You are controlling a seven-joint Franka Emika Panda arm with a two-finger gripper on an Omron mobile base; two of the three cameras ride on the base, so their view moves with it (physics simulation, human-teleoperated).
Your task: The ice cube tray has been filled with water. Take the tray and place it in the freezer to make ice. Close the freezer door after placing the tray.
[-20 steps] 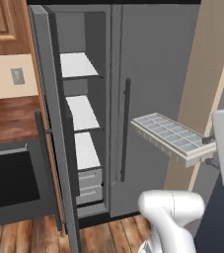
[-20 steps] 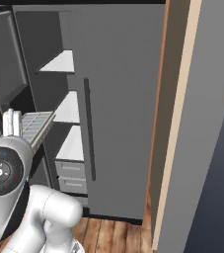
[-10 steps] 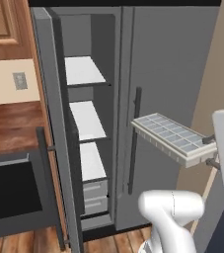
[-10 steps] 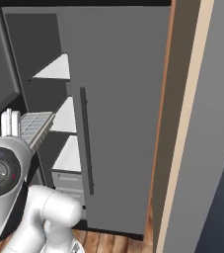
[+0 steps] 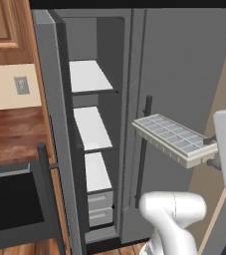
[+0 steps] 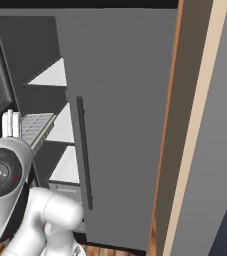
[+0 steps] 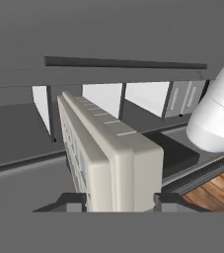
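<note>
Two dark fingertips clamp the near end of the ice cube tray (image 7: 111, 163), held in the air before the fridge.
One gripper (image 7: 118, 201) grasps the tray by its short end, one fingertip (image 7: 74, 200) on top and the other beneath; the tray reaches away from the hand, level and slightly tilted, grid upward; beyond it stands the closed plain grey door (image 5: 184, 74) with its vertical bar handle (image 5: 142, 149); farther left the freezer (image 5: 92, 144) is open, white shelves (image 5: 87, 77) and drawers showing; the freezer door (image 5: 52, 124) stands swung out at the left.
</note>
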